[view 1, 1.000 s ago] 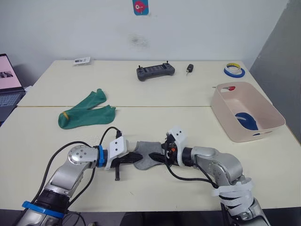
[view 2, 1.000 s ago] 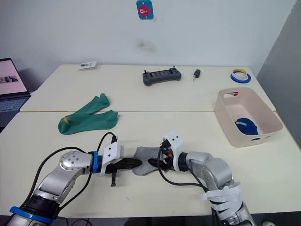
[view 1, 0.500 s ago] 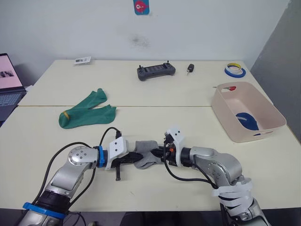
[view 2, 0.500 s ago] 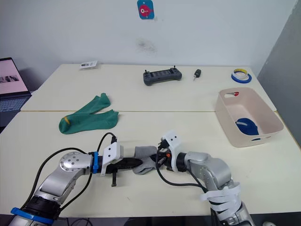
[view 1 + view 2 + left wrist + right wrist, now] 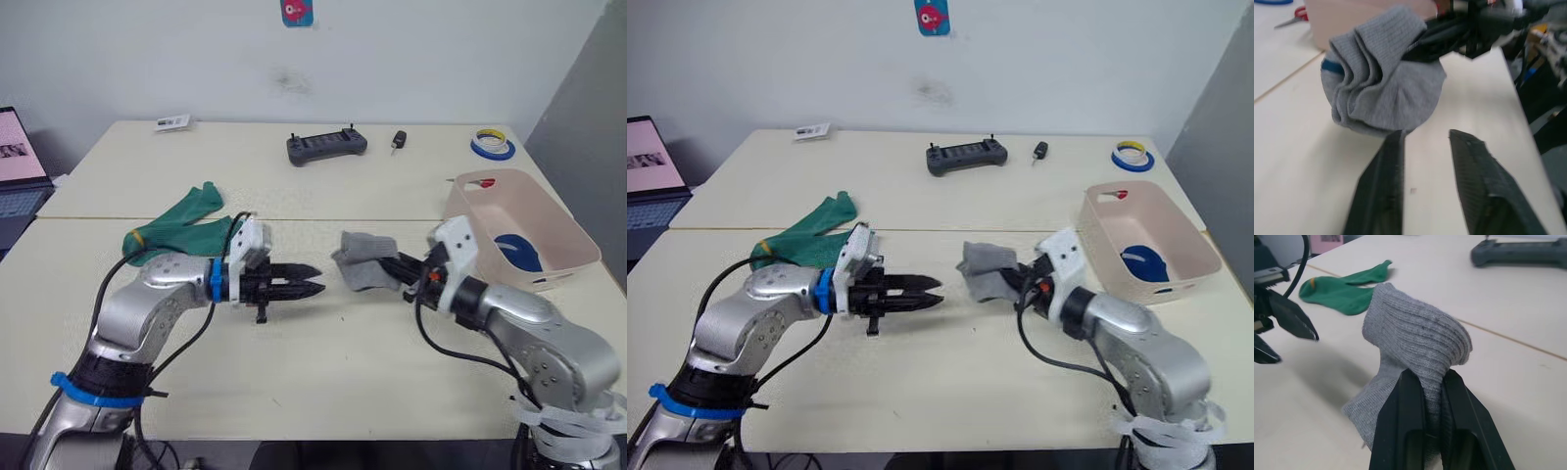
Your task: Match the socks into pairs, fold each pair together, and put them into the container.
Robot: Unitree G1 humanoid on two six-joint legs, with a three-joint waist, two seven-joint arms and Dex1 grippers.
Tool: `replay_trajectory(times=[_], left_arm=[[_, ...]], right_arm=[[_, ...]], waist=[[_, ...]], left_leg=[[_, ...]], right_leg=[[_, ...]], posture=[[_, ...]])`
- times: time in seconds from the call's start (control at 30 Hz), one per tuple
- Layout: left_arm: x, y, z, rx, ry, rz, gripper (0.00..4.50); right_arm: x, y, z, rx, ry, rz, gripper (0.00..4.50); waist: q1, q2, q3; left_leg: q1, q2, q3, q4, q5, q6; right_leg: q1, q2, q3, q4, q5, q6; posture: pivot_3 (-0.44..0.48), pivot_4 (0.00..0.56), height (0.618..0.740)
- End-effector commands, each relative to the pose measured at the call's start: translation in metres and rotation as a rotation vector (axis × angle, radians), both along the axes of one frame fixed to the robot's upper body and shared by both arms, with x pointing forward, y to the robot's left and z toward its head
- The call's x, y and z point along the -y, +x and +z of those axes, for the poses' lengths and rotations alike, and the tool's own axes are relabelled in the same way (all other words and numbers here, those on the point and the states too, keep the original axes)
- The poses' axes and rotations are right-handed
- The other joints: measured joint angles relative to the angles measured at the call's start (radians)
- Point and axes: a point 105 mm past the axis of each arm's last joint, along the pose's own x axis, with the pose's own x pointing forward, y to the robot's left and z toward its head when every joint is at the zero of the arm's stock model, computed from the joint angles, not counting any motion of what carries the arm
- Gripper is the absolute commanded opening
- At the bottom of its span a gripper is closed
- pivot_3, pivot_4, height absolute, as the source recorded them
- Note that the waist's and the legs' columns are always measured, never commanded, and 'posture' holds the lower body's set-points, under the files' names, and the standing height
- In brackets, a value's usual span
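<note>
My right gripper (image 5: 1425, 431) is clamped on the folded grey pair (image 5: 364, 269), pinching the bundle so both socks stay together and clear of the table (image 5: 323, 392) for the carry. My left gripper (image 5: 312, 287) hangs released and empty just beside it, fingers slightly parted. The container (image 5: 563, 257), already holding a dark blue pair (image 5: 514, 251), waits near my right side; the green socks (image 5: 176, 227) lie unfolded beyond my left arm.
</note>
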Motion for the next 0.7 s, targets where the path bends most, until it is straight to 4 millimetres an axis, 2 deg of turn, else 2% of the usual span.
replay_trajectory(times=[0.03, 0.2, 0.23, 0.3, 0.4, 0.57, 0.7], left_arm=[[0.017, -0.003, 0.028, 0.050, -0.018, -0.047, 2.86], [0.036, -0.004, 0.049, 0.076, -0.024, -0.111, 4.40], [0.041, -0.004, 0.053, 0.083, -0.023, -0.130, 4.50], [0.046, -0.004, 0.057, 0.091, -0.022, -0.151, 4.50], [0.059, -0.002, 0.067, 0.106, -0.050, -0.168, 4.50], [0.073, 0.006, 0.074, 0.157, -0.042, -0.157, 4.50], [0.080, 0.006, 0.074, 0.173, -0.041, -0.184, 4.50]], right_arm=[[0.027, -0.005, 0.032, 0.115, -0.020, -0.079, 0.04], [0.076, -0.003, 0.055, 0.179, -0.120, -0.236, 0.04], [0.092, -0.002, 0.061, 0.203, -0.168, -0.286, 0.04], [0.111, 0.000, 0.069, 0.237, -0.242, -0.344, 0.04], [0.142, 0.012, 0.080, 0.334, -0.475, -0.423, 0.04], [0.183, 0.034, 0.083, 0.484, -0.868, -0.468, 0.04], [0.191, 0.052, 0.070, 0.558, -1.087, -0.385, 0.04]], waist=[[0.001, 0.000, 0.000], [0.000, 0.001, 0.001], [0.000, 0.001, 0.001], [0.002, 0.001, 0.002], [0.003, 0.001, 0.003], [-0.002, 0.001, 0.003], [-0.004, 0.001, 0.003]], left_leg=[[0.000, 0.000, 0.000, 0.000, 0.000, 0.000], [0.000, -0.001, 0.002, 0.000, 0.000, 0.000], [0.000, -0.001, 0.002, -0.001, 0.000, 0.000], [0.000, -0.002, 0.002, 0.000, 0.000, 0.000], [0.000, -0.002, 0.004, 0.000, 0.000, 0.000], [0.001, -0.003, 0.011, 0.001, 0.000, 0.000], [0.002, -0.002, 0.015, 0.000, 0.002, -0.004]], right_leg=[[0.000, 0.000, 0.000, 0.000, 0.000, 0.000], [0.000, 0.000, 0.001, -0.002, 0.000, 0.000], [0.000, 0.000, 0.001, -0.002, 0.000, 0.000], [0.000, 0.000, 0.002, -0.002, 0.000, 0.000], [0.001, 0.000, 0.002, -0.003, 0.000, 0.000], [0.001, 0.001, 0.003, -0.003, 0.000, 0.000], [0.001, 0.002, 0.008, -0.003, 0.000, 0.000]], posture=[[0.000, 0.150, 0.740], [0.000, 0.150, 0.740], [0.000, 0.150, 0.740], [0.000, 0.150, 0.740], [0.000, 0.150, 0.740], [0.000, 0.150, 0.740], [0.000, 0.150, 0.740]])
